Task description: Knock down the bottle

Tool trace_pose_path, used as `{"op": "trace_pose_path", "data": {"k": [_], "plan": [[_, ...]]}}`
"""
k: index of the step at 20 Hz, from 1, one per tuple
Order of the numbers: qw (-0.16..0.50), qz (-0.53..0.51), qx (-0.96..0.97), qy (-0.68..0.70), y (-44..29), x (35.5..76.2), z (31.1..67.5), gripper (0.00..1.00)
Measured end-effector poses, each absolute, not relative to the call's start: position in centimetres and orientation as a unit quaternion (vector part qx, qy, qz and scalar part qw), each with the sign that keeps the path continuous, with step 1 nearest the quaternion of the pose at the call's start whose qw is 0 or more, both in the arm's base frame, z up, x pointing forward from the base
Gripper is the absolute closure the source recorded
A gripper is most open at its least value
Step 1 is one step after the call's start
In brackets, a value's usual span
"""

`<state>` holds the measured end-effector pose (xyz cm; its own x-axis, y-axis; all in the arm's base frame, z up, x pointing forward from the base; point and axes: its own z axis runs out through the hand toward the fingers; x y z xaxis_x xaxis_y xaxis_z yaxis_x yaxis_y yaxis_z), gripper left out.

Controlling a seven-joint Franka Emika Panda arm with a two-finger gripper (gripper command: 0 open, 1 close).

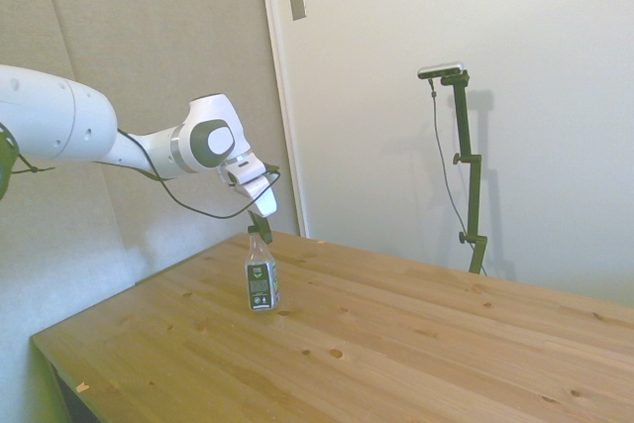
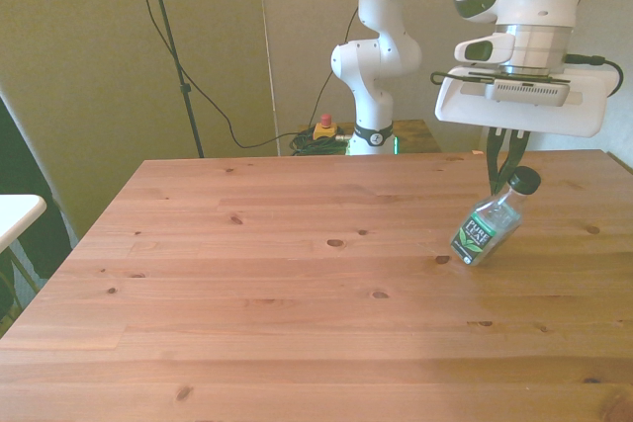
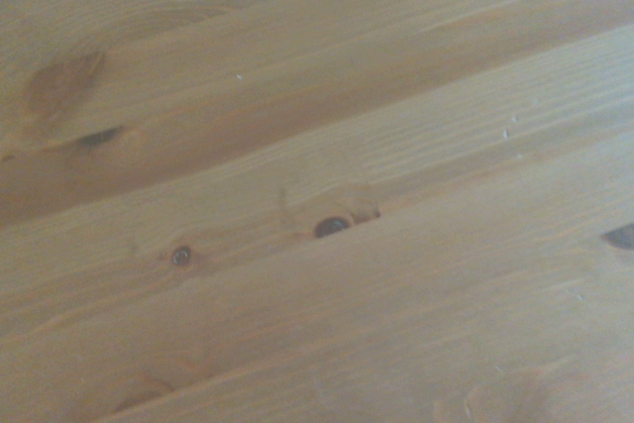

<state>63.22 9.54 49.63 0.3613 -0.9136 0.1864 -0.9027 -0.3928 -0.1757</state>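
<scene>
White Franka arm (image 1: 59,121): upper links nearly level in the side view, running toward 3 o'clock, then bending at the wrist joint (image 1: 206,144) toward 5 o'clock. Base column (image 2: 374,66): upright, at 12 o'clock in the front view. Gripper (image 2: 506,173): hung below a broad white hand housing (image 2: 519,106), dark fingers (image 2: 495,167) pointing to 6 o'clock, close together. Cable (image 1: 188,207): loops slack beneath the forearm. Wrist view: no part of the arm visible.
</scene>
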Motion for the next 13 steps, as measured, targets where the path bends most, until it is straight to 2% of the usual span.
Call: {"op": "trace_pose_path", "data": {"k": [5,13], "plan": [[0.011,-0.125,-0.828,0.547,11.1,65.5,47.1,1.0],[0.016,-0.131,-0.829,0.543,11.6,66.3,47.6,1.0]]}}
